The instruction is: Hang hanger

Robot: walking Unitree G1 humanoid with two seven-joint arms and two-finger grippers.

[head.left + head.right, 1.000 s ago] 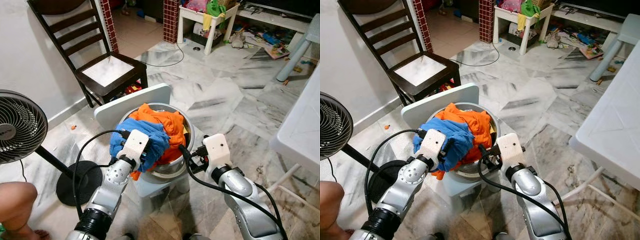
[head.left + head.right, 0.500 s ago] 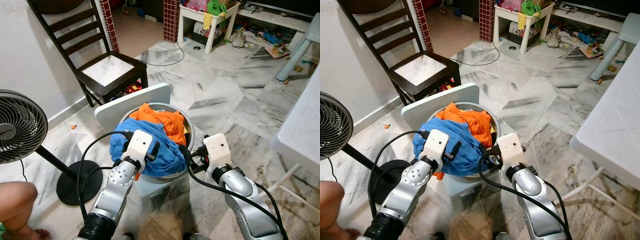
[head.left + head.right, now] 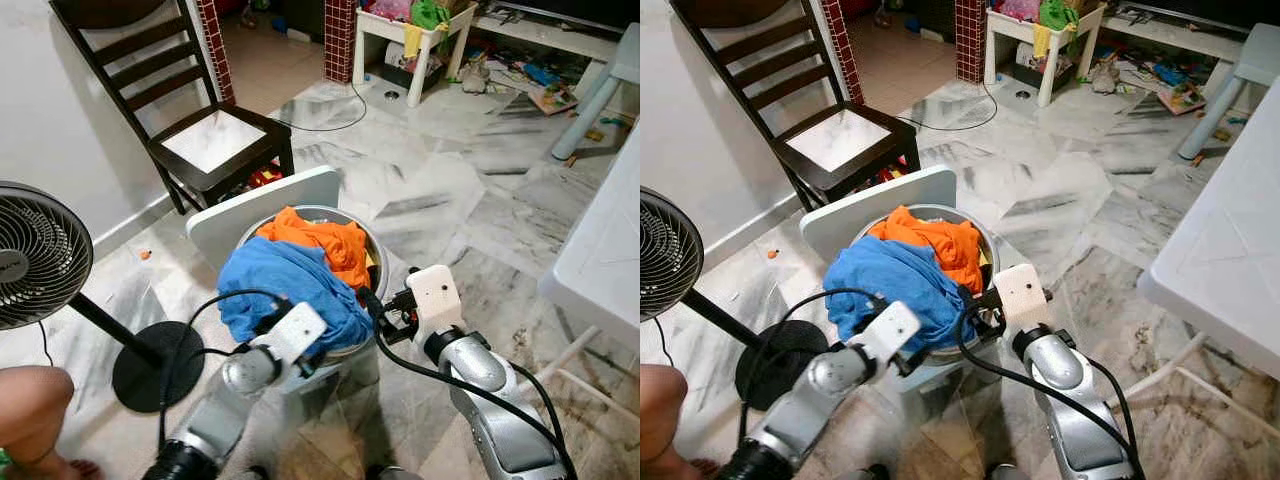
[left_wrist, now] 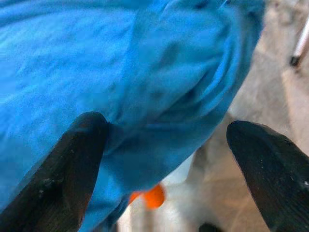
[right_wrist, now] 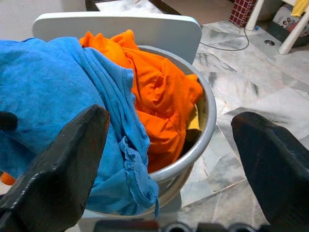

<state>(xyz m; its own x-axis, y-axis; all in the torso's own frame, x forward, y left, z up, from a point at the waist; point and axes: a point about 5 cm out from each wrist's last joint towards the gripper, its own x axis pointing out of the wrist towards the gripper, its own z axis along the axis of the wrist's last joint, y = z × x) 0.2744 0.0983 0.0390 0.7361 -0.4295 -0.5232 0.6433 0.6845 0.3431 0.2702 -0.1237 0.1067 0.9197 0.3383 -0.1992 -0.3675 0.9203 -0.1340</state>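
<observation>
Metal basin (image 5: 205, 126) sits on a small white chair (image 3: 262, 206), heaped with a blue garment (image 3: 285, 290) and an orange garment (image 3: 325, 240). Left claw (image 4: 164, 159): fingers spread wide, nothing gripped, one fingertip (image 4: 82, 145) against the blue cloth at the basin's near side. Right claw (image 5: 169, 159): wide open, empty, just beside the basin rim. No hanger can be made out. Fan (image 3: 40, 260) stands on the floor nearby.

I can't make out a hanger; what I have is a blue shirt (image 3: 285, 290) draped over the near rim of a metal basin (image 5: 205, 123), spilling down its side, with an orange garment (image 3: 325, 243) crumpled behind it inside the basin.
</observation>
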